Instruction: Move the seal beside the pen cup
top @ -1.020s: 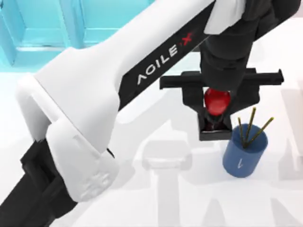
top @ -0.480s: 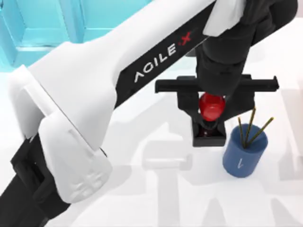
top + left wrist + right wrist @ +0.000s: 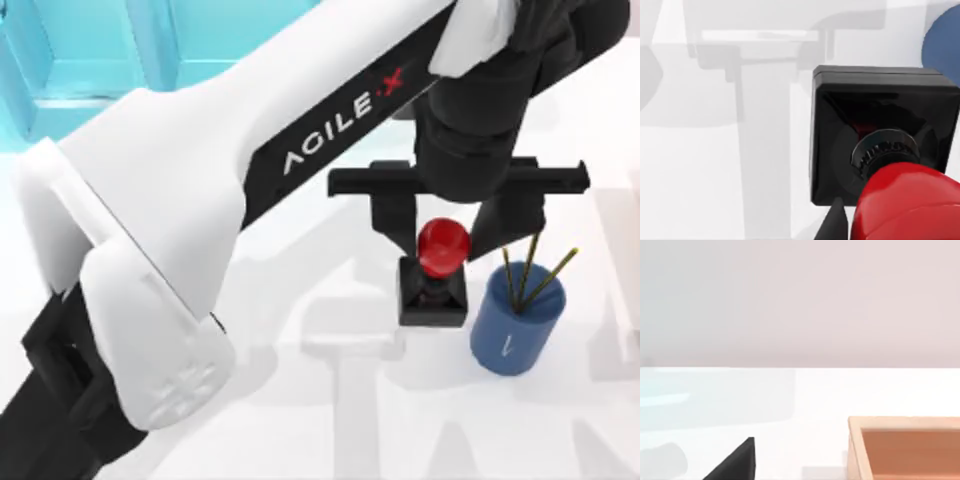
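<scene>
On the worktop [image 3: 330, 400], the seal [image 3: 436, 268] stands upright just left of the cup [image 3: 517, 330].
Knob up, base flat; left gripper [image 3: 452, 225] above it, fingers spread wide, clear of the knob; bare worktop lies leftward.

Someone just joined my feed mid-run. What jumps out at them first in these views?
First, the big white left arm sweeping across the top view from lower left. Next, the seal with its glossy red knob, standing right of table centre beneath the left gripper, whose fingers stand apart on either side of the knob. Just to its right stands the dark blue pen cup.
</scene>
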